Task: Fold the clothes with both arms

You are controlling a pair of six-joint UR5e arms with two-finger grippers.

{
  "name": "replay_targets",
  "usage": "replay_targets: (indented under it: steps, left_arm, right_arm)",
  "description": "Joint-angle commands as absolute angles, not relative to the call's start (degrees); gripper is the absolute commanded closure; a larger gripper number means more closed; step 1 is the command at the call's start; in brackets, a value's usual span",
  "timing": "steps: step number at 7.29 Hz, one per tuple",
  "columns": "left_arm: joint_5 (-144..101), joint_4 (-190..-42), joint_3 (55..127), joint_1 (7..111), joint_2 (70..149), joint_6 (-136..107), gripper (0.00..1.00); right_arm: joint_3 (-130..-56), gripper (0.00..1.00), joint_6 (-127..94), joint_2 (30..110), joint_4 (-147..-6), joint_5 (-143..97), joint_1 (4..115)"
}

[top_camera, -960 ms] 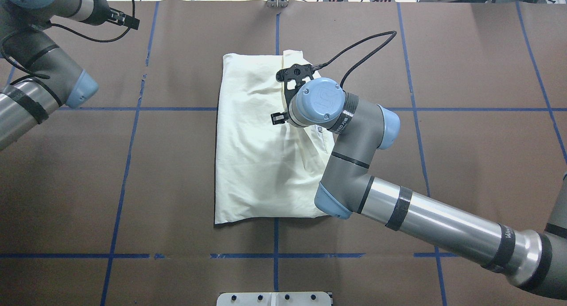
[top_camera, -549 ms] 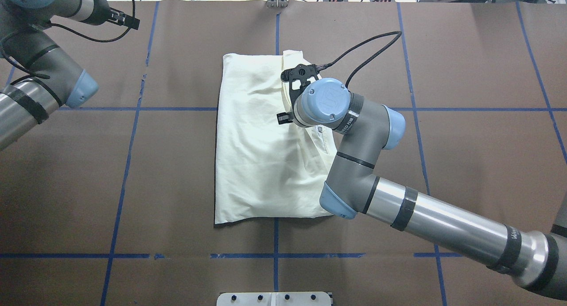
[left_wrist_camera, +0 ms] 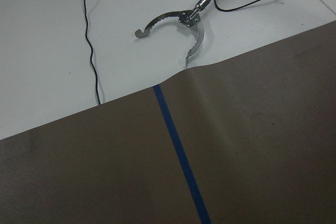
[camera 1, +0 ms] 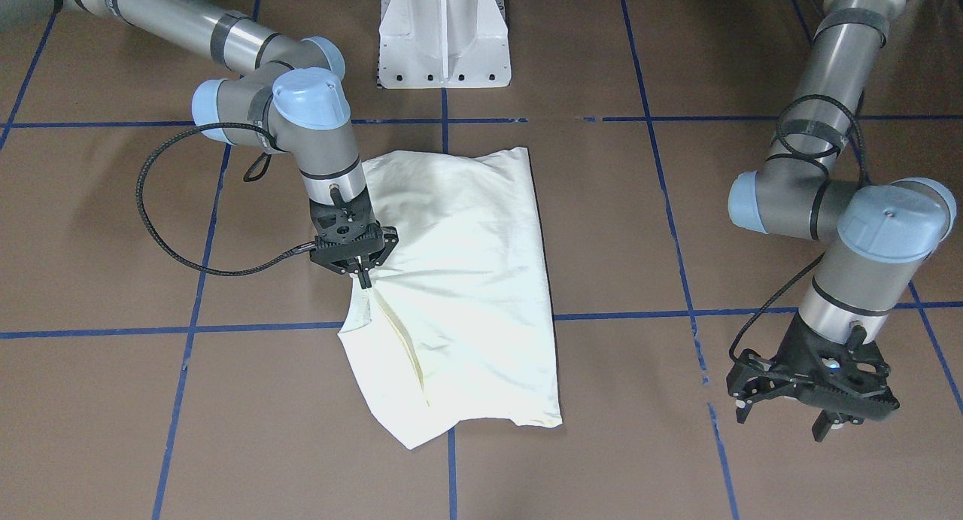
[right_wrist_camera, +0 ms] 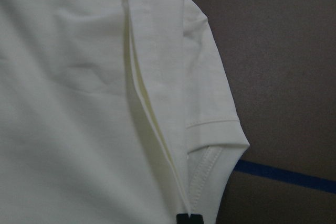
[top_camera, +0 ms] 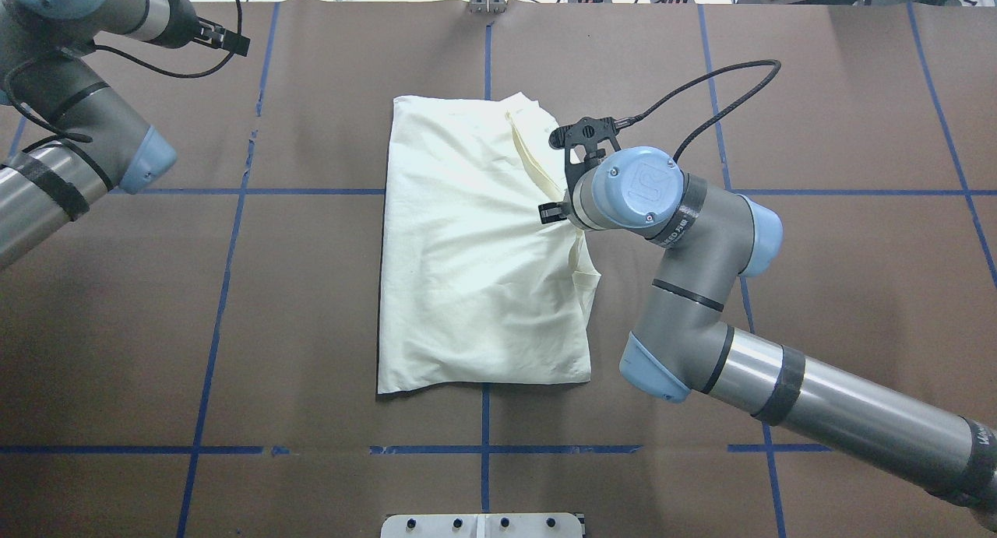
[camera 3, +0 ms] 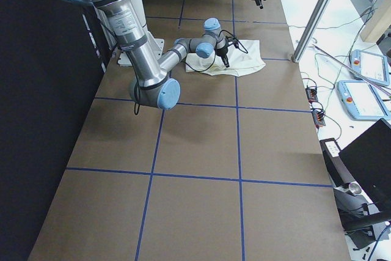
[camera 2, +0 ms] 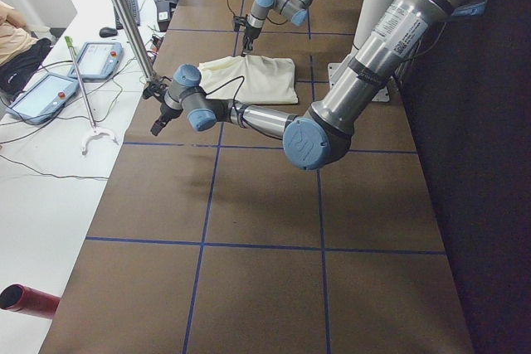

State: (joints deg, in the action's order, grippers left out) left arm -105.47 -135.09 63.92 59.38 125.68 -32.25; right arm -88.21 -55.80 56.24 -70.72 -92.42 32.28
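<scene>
The cream T-shirt [camera 1: 466,279] lies plain side up as a tall folded rectangle at the table's middle; it also shows in the overhead view [top_camera: 459,273]. No cat print or lettering shows. My right gripper [camera 1: 364,281] is shut on a fold of cloth at the shirt's right edge and holds it slightly raised, with creases running to the pinch. The right wrist view shows the folded sleeve and hem [right_wrist_camera: 157,103] below the fingertips. My left gripper [camera 1: 782,418] is open and empty, hovering over the brown table far to the shirt's left near the far edge.
The brown table cover [top_camera: 311,328] carries a blue tape grid. The white pedestal base [camera 1: 444,38] stands at the robot's side. A metal grabber tool [left_wrist_camera: 178,22] lies on the white surface beyond the table's far edge. My right arm's black cable [top_camera: 701,94] loops above the table.
My right gripper has moved to the right with the pinched cloth, drawing the fold outward. The left arm has barely moved.
</scene>
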Motion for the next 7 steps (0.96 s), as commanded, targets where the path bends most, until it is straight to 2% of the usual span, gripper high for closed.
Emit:
replay_targets:
  steps: [1, 3, 5, 7]
  left_arm:
    - [-105.47, -135.09, 63.90, 59.24, 125.68, -32.26, 0.00]
    - [-105.47, -135.09, 63.98, 58.89, 125.68, -32.26, 0.00]
    - [-105.47, -135.09, 63.98, 58.80, 125.68, -32.26, 0.00]
    - [-105.47, -135.18, 63.98, 58.71, 125.60, -32.26, 0.00]
  right_arm:
    - [-88.24, 0.00, -55.46, 56.69, -71.01, -90.27, 31.90]
    - [-86.07, 0.00, -55.11, 53.38, -71.28, -90.35, 34.09]
    - [-73.80, 0.00, -54.41, 42.50, -73.02, -90.35, 36.20]
    - [-70.33, 0.00, -50.11, 38.08, -79.06, -90.35, 37.35]
